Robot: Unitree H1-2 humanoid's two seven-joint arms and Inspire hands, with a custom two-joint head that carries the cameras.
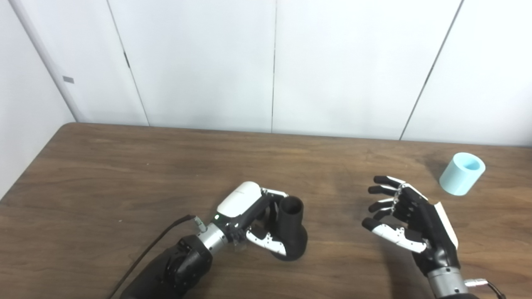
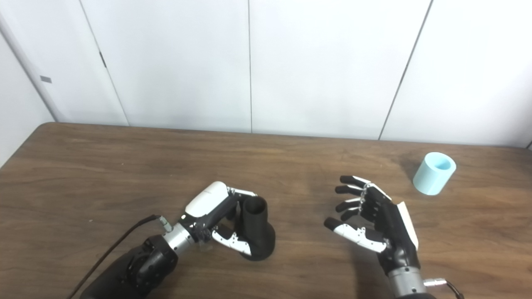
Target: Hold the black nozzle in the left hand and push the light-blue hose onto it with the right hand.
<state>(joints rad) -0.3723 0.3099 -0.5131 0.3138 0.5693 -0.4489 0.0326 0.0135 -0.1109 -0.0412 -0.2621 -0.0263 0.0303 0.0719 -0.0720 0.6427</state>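
Two hands are in your view, both low in the frame over the wooden counter (image 1: 124, 166). Your left hand (image 1: 249, 216), lower centre, has its fingers and thumb wrapped around the black nozzle (image 1: 292, 230), which stands upright on the counter with its open mouth facing up. Your right hand (image 1: 409, 222), lower right, holds nothing: its fingers are spread apart and slightly curled, palm turned toward the nozzle and well apart from it. You find the light-blue hose (image 1: 462, 173) at the right edge of the frame, a short tube standing upright on the counter, beyond the right hand and not touched by it.
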